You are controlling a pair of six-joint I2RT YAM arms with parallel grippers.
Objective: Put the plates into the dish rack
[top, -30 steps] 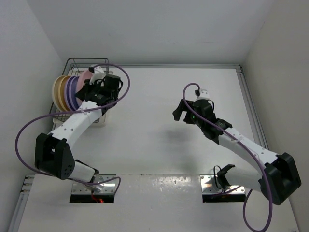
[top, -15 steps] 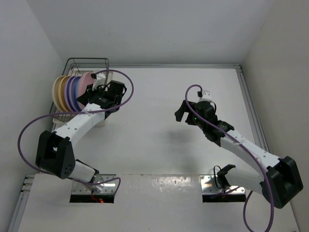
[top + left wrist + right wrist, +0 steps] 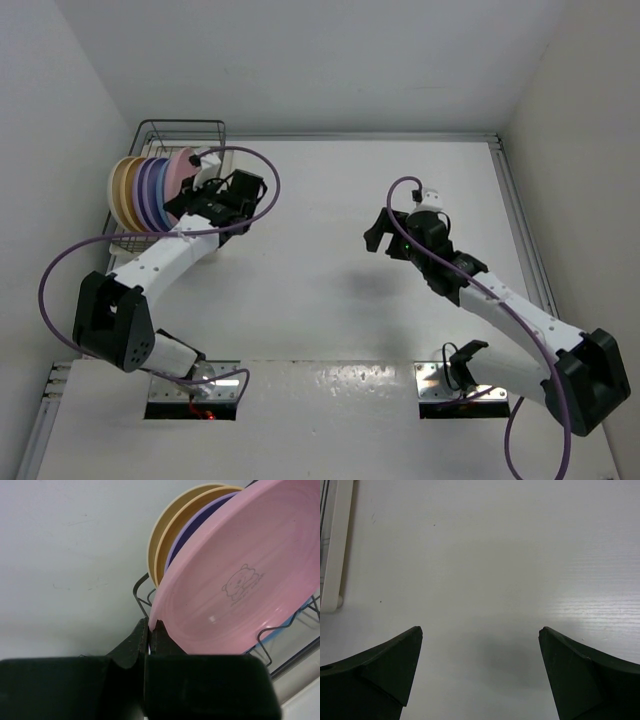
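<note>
The dark wire dish rack (image 3: pixel 183 128) stands at the far left of the table. Tan, orange-yellow (image 3: pixel 122 190) and purple plates (image 3: pixel 150 185) stand on edge in it. The pink plate (image 3: pixel 180 166) stands upright at the right end of the row. My left gripper (image 3: pixel 205 195) is shut on its rim. In the left wrist view my gripper (image 3: pixel 150 630) pinches the edge of the pink plate (image 3: pixel 240 580), with the orange-yellow (image 3: pixel 162 540) and purple plates (image 3: pixel 187 535) behind it and a blue sliver (image 3: pixel 280 630) below. My right gripper (image 3: pixel 378 235) is open and empty over bare table (image 3: pixel 480 635).
The rack's cream tray edge (image 3: pixel 335 545) shows at the left of the right wrist view. Rack wires (image 3: pixel 142 592) run just under the pink plate. White walls close in the table at the back and on both sides.
My left gripper, with the pink plate in it, has shifted slightly right and toward me. The right arm has drifted a little to the right, still open.
</note>
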